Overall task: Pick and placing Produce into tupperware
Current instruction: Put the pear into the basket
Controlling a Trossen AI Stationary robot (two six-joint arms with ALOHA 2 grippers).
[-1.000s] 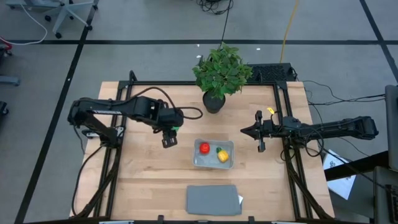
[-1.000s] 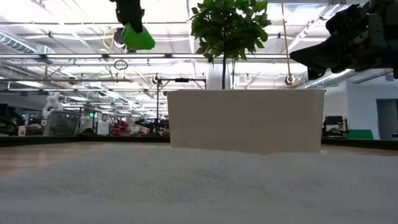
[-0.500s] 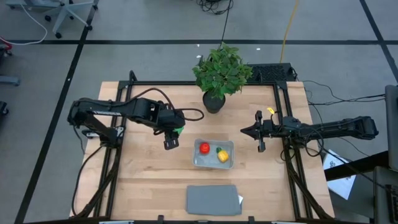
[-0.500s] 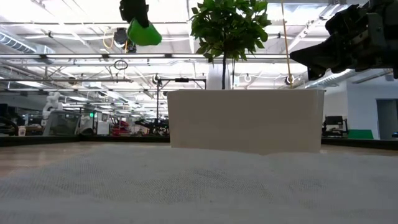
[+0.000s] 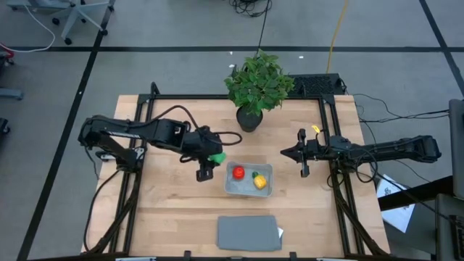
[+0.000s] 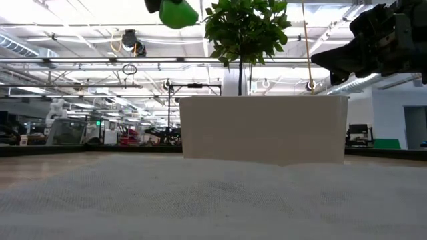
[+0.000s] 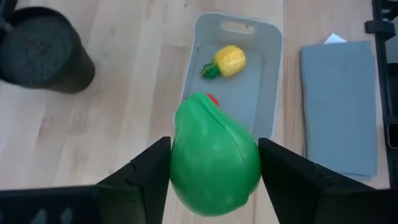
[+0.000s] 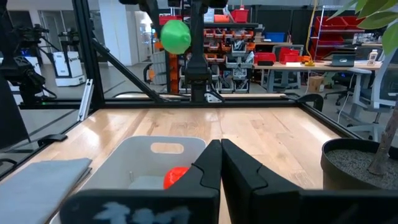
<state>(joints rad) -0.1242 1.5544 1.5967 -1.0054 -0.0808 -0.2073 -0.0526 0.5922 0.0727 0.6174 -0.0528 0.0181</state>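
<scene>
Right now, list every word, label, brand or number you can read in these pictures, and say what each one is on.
None can be read.
Green piece, container, grey mat, plant pot: no print shows.
Papers beside the table: too small to read.
Shelves and bins in the room behind: too blurred.

This is a robotics lab or workshop set in a large industrial hall. A light wooden table (image 5: 174,196) stands in a black metal frame (image 5: 330,130) on a grey concrete floor marked with dark tape lines (image 5: 80,80), with cables (image 5: 335,29) trailing across it and an office chair base (image 5: 80,18) beyond the table's far left corner. Across the table, the room opens onto high ceilings with strip lights (image 6: 80,27), red storage racks with parts bins (image 8: 242,34), workbenches with equipment (image 8: 292,62) and rolling chairs (image 8: 367,93). A white robot figure (image 6: 57,110) stands in the distance.
</scene>
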